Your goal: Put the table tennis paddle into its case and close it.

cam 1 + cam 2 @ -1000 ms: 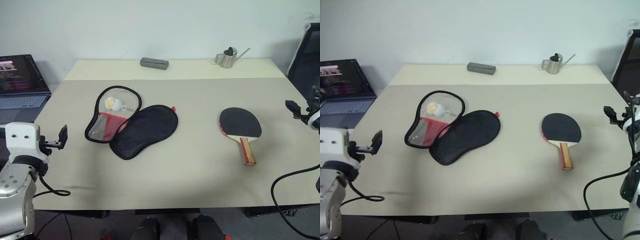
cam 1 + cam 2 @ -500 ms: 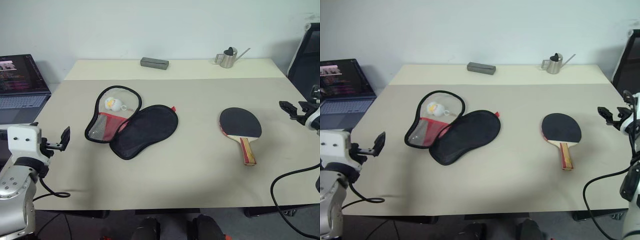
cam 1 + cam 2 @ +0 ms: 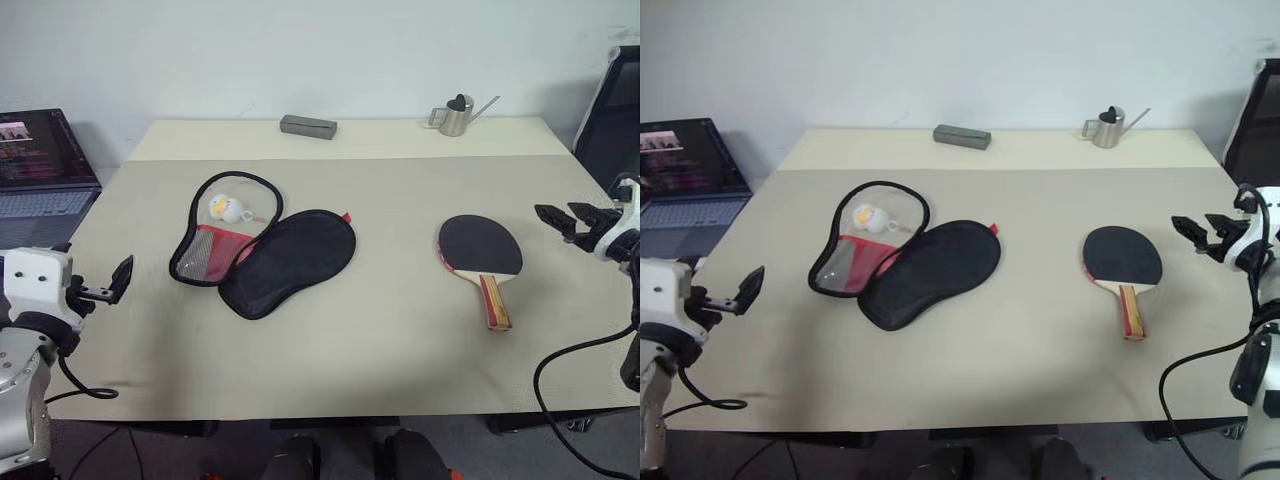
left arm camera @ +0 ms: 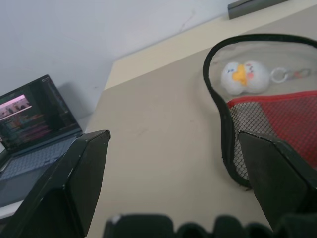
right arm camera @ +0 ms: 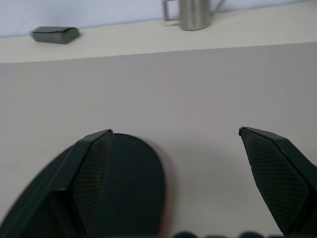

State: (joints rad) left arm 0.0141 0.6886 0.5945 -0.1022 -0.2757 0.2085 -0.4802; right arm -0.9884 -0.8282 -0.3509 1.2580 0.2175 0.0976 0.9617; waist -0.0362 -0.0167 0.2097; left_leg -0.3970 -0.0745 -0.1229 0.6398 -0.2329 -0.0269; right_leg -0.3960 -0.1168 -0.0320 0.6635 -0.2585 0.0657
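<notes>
A: Where do we find the table tennis paddle (image 3: 480, 248)?

B: We see it lying flat on the beige table (image 3: 400, 330), black face up, its striped handle pointing toward the table's near edge. It is well apart from the case (image 3: 262, 254), off to that pouch's right.

A: And the case itself?

B: We find it unzipped and spread open in two halves. One half shows the red mesh pocket; the black half lies beside it, overlapping slightly. A small white-and-yellow ball charm (image 4: 244, 76) sits inside the upper part of the open half.

A: The grippers?

B: We note the right gripper (image 3: 561, 220) hovering to the right of the paddle, fingers spread wide, holding nothing. The left gripper (image 4: 178, 183) hangs left of the case near the table's edge, fingers likewise parted and empty.

A: Anything beyond the paddle?

B: Behind it, at the table's far edge, stands a small metal watering can (image 3: 458, 115); a grey block (image 3: 308, 126) lies further left. A laptop (image 3: 40, 170) sits open beyond the table's left side
</notes>
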